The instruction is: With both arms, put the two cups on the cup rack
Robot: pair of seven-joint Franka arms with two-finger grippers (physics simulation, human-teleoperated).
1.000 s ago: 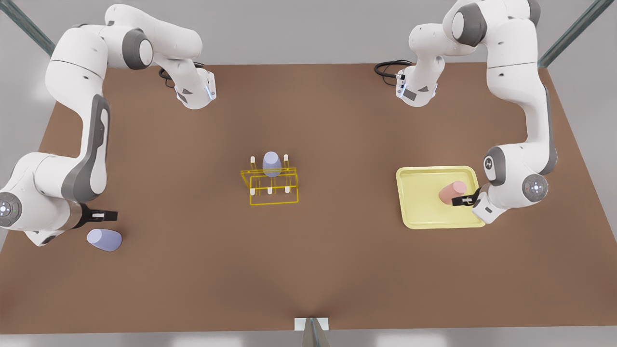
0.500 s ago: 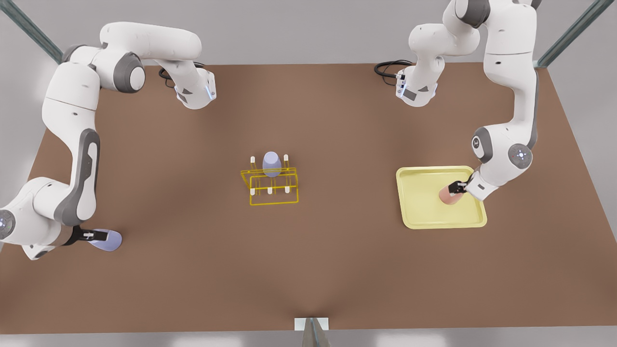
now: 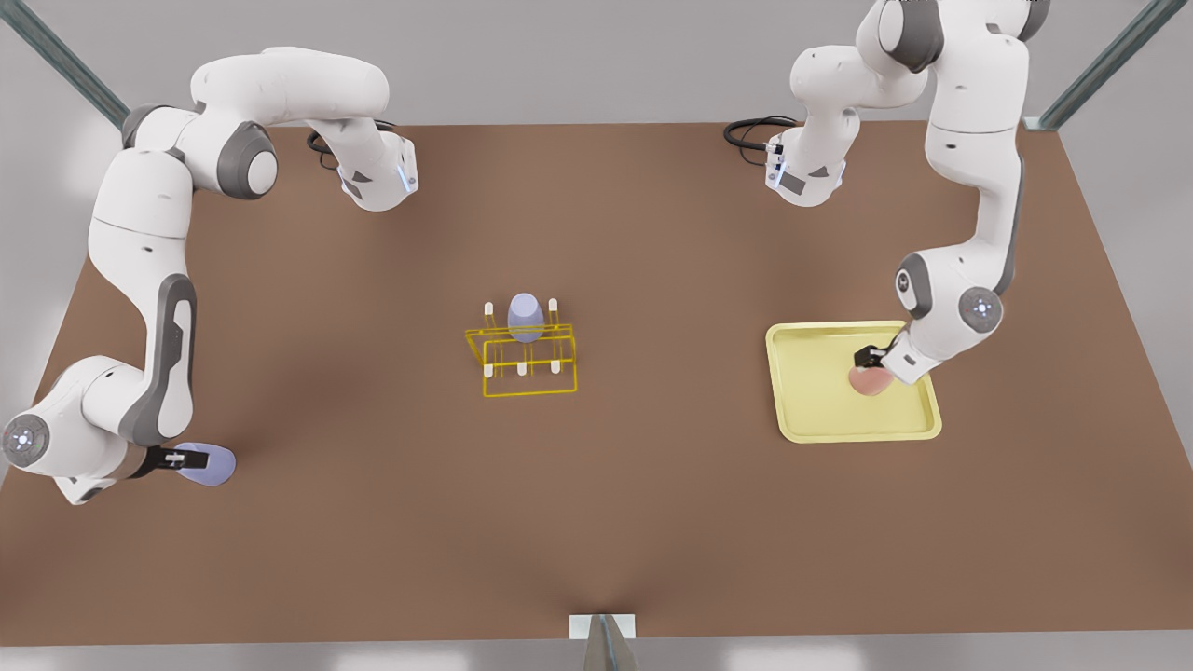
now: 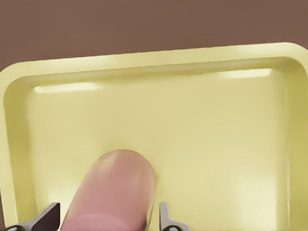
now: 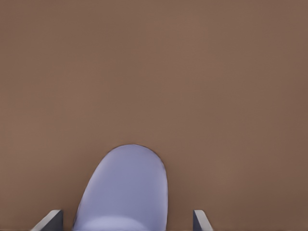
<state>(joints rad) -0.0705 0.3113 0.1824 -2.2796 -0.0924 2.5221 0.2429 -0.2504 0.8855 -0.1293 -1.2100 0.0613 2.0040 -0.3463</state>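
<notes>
A pale pink cup (image 3: 869,382) stands upside down in the yellow tray (image 3: 802,424) at the front view's right. My left gripper (image 3: 870,363) reaches over it, and in the left wrist view its fingers (image 4: 49,217) are close to both sides of the pink cup (image 4: 113,187). A lavender cup (image 3: 214,465) stands on the table at the front view's left. My right gripper (image 3: 198,459) straddles it; gaps separate the fingers (image 5: 52,220) from the cup (image 5: 125,192). The yellow wire cup rack (image 3: 527,380) stands mid-table.
Another lavender cup (image 3: 526,315) sits upside down on a back peg of the rack. The tray's raised rim (image 4: 144,57) surrounds the pink cup. Both arm bases stand at the table's far edge, with black cables beside them.
My left gripper swung from beside the pink cup to over it and narrowed around it. My right gripper dropped from above the lavender cup to straddle it. Neither cup has shifted.
</notes>
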